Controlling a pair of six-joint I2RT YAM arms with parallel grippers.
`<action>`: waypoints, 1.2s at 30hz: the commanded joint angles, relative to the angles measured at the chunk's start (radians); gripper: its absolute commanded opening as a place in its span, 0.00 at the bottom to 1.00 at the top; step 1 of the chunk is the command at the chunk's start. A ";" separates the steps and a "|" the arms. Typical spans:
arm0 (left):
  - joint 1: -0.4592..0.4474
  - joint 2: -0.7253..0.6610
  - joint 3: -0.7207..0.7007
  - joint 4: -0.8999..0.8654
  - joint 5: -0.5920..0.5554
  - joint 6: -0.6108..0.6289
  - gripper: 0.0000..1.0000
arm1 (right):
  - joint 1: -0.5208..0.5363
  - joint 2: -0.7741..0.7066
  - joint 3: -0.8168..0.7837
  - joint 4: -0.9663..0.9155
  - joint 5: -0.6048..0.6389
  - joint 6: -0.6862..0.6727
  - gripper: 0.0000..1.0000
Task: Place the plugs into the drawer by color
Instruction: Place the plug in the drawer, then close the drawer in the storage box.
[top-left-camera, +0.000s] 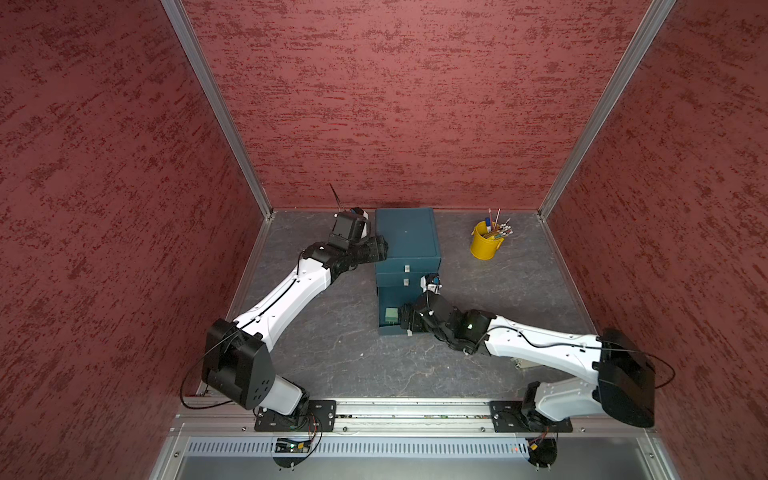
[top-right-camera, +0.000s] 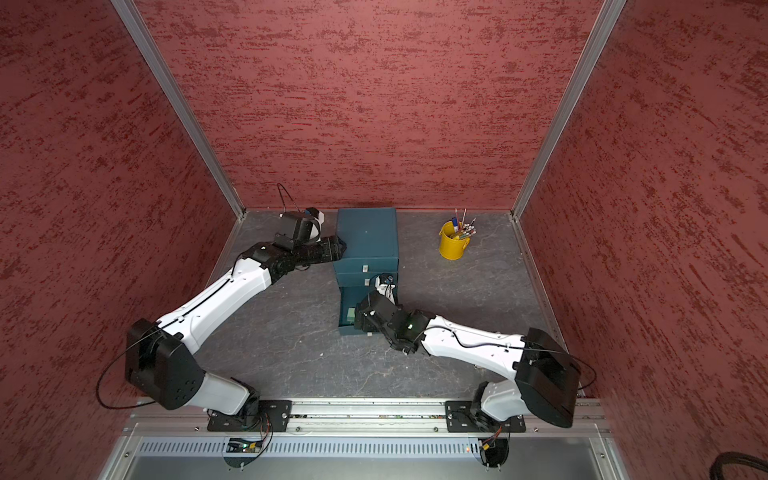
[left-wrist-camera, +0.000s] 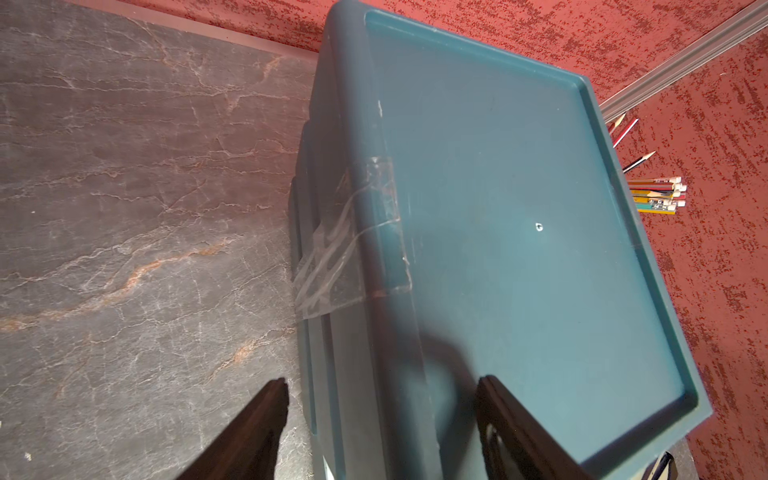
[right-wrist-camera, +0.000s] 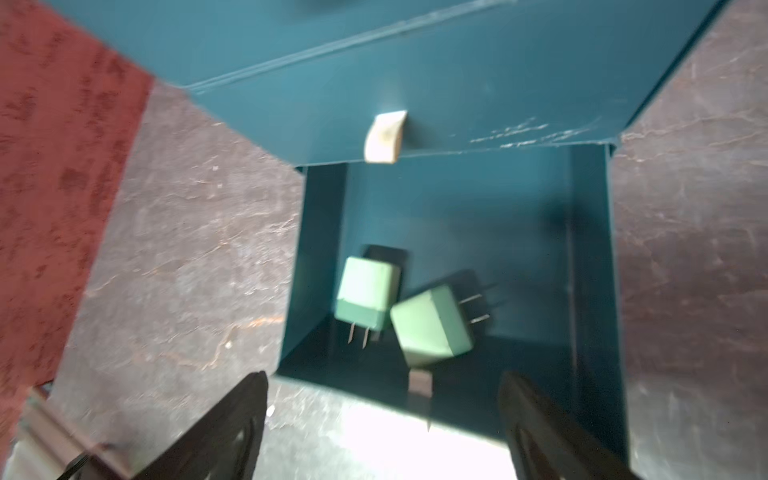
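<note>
The dark teal drawer chest (top-left-camera: 407, 237) (top-right-camera: 368, 235) (left-wrist-camera: 498, 208) stands mid-table near the back wall. Its bottom drawer (top-left-camera: 388, 297) (right-wrist-camera: 320, 249) is pulled out toward me. Inside lie two mint green plugs (right-wrist-camera: 365, 293) (right-wrist-camera: 430, 326), close together with their prongs showing; one shows in both top views (top-left-camera: 390, 314) (top-right-camera: 351, 312). My right gripper (right-wrist-camera: 384, 380) (top-left-camera: 405, 320) hovers over the drawer's front end, open and holding nothing. My left gripper (left-wrist-camera: 383, 381) (top-left-camera: 380, 245) is open, its fingers straddling the chest's upper left edge without clamping it. No other plugs show.
A yellow bucket (top-left-camera: 484, 245) (top-right-camera: 453, 245) of pencils (left-wrist-camera: 656, 195) stands right of the chest near the back wall. The two upper drawers are shut, with white pull tabs (right-wrist-camera: 384, 137). Clear tape (left-wrist-camera: 353, 249) runs over the chest's left edge. Red walls enclose three sides.
</note>
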 joint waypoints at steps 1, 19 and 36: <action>0.002 0.005 -0.009 -0.103 -0.038 0.033 0.74 | 0.066 -0.074 -0.050 -0.075 0.068 0.012 0.91; 0.002 0.022 0.023 -0.120 -0.026 0.034 0.73 | 0.162 0.008 -0.189 0.184 0.039 0.054 0.98; -0.007 0.019 0.021 -0.134 -0.034 0.046 0.72 | 0.164 0.190 -0.167 0.453 0.253 -0.163 0.98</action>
